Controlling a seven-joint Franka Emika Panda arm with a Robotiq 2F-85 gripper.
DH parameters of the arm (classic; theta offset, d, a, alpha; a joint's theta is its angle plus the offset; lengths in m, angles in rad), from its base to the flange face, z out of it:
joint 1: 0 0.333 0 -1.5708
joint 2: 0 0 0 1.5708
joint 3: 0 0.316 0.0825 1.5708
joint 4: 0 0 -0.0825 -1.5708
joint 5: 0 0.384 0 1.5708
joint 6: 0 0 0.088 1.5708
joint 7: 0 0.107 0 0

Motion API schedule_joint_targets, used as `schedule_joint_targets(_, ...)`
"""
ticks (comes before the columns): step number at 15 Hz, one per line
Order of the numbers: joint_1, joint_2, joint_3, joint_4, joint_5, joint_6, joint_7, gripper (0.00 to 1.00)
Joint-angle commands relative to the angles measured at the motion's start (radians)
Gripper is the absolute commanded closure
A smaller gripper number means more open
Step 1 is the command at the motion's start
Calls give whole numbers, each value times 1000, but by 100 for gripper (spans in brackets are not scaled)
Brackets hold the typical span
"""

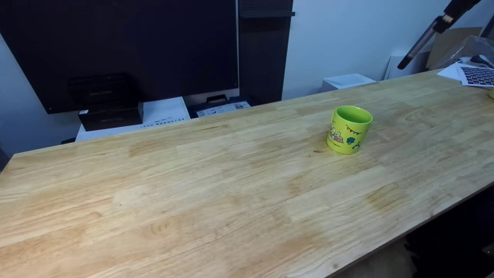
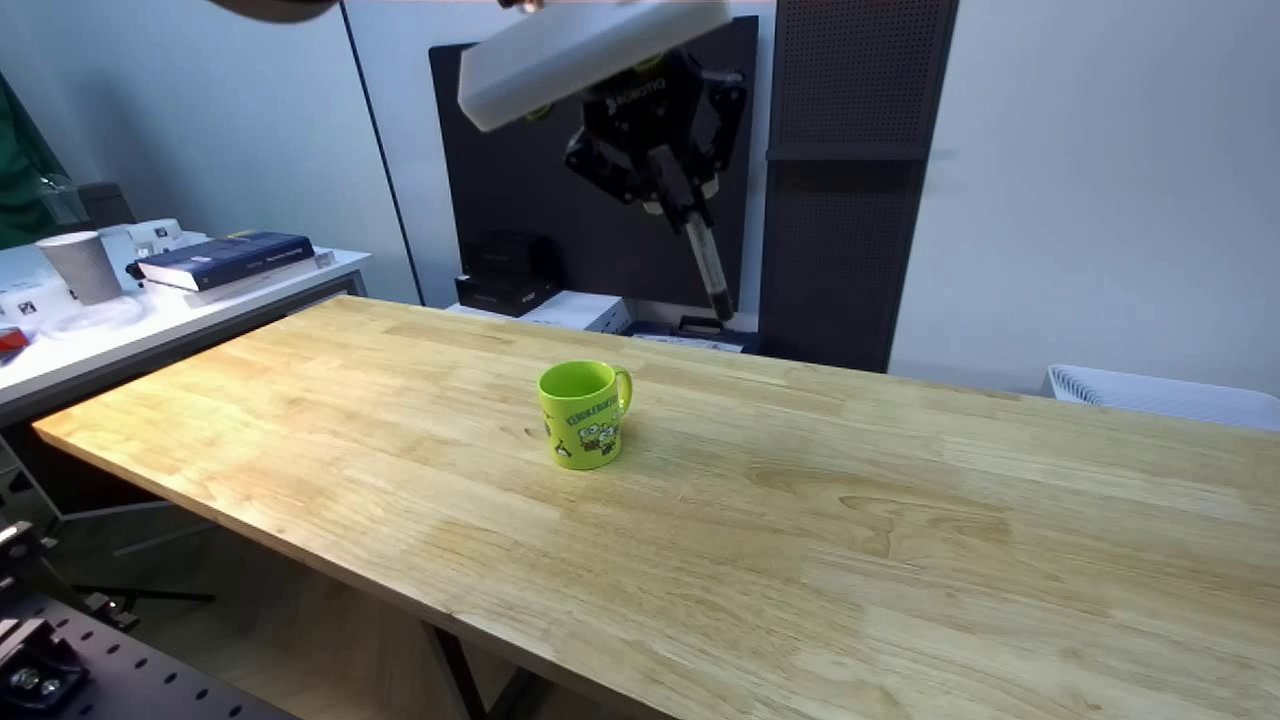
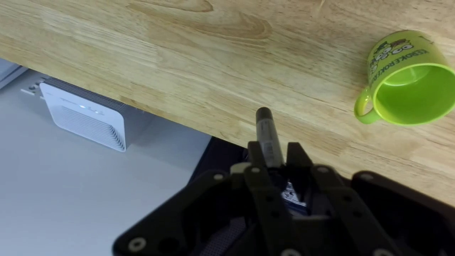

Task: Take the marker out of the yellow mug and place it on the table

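Note:
The yellow mug (image 1: 349,131) is a yellow-green mug with printed cartoons, upright on the light-wood table (image 1: 173,200). It also shows in an exterior view (image 2: 583,420) and at the right of the wrist view (image 3: 408,80), where its inside shows bare green. My gripper (image 3: 273,153) is shut on the marker (image 3: 269,140), a stick with a pale label and dark end. The marker (image 2: 708,262) hangs tilted, tip down, from the gripper (image 2: 685,205), above the table and apart from the mug. In an exterior view the marker (image 1: 420,42) is at the upper right.
A checkerboard-patterned sheet (image 1: 478,76) lies at the table's far right, near a plastic bag (image 1: 469,50). A white side table holds books (image 2: 225,260) and a cup (image 2: 82,267). A white vented unit (image 3: 89,113) stands beyond the table edge. A dark panel (image 1: 119,50) stands behind.

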Motion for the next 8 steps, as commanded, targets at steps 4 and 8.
schedule_joint_targets(4, 43, 223, 26, 57, 7, 82, 69, 94)
schedule_joint_targets(8, 17, 238, 81, 36, 36, 75, 50, 78)
